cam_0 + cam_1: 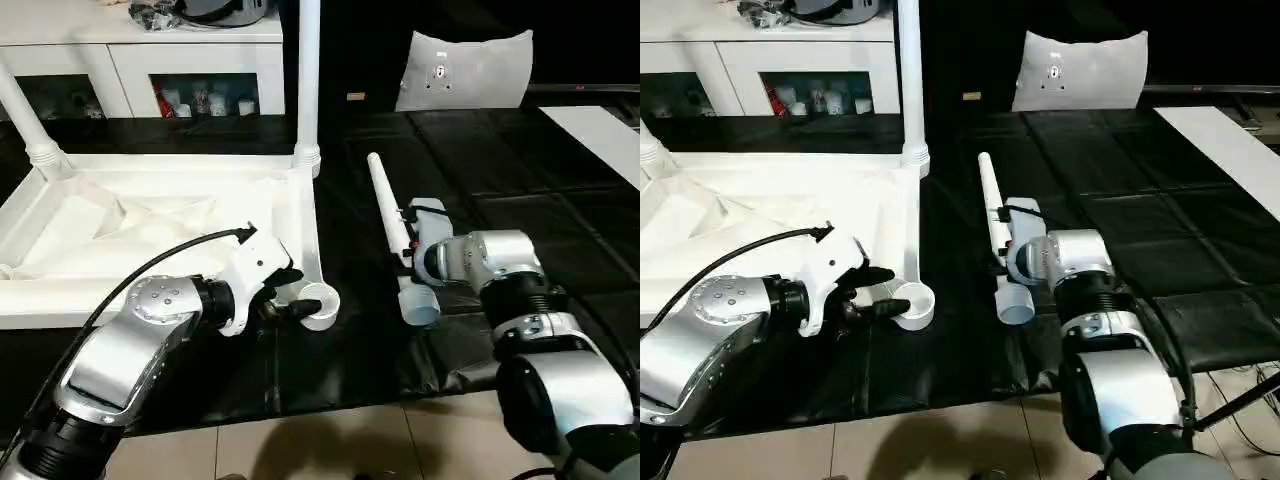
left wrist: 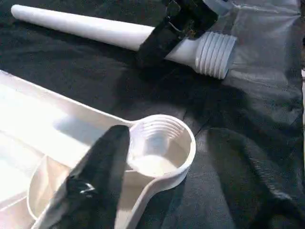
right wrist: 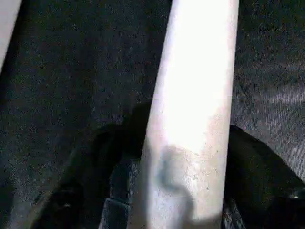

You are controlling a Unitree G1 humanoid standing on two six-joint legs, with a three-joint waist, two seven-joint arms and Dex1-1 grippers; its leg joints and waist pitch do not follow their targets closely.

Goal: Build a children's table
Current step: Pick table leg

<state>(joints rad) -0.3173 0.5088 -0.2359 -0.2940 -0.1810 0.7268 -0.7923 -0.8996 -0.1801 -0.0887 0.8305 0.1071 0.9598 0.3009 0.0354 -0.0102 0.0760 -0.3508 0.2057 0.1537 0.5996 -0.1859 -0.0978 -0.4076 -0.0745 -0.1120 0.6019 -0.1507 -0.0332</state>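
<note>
One leg (image 1: pixel 388 205) between right tool (image 1: pixel 405 245) fingers

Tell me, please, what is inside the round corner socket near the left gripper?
The socket shows screw ridges on its inner wall and a bare white bottom; no leg is in it. The left gripper holds its rim, and one black finger covers part of that rim.

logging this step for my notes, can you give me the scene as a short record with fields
table top: upside down on the black mat
legs fitted: two upright in far corner sockets
empty socket: near corner, threaded, open
left gripper: at the empty socket
loose leg: lying on the mat, threaded end toward the robot
right gripper: shut on the loose leg, near its threaded end
background: white cabinet
</note>
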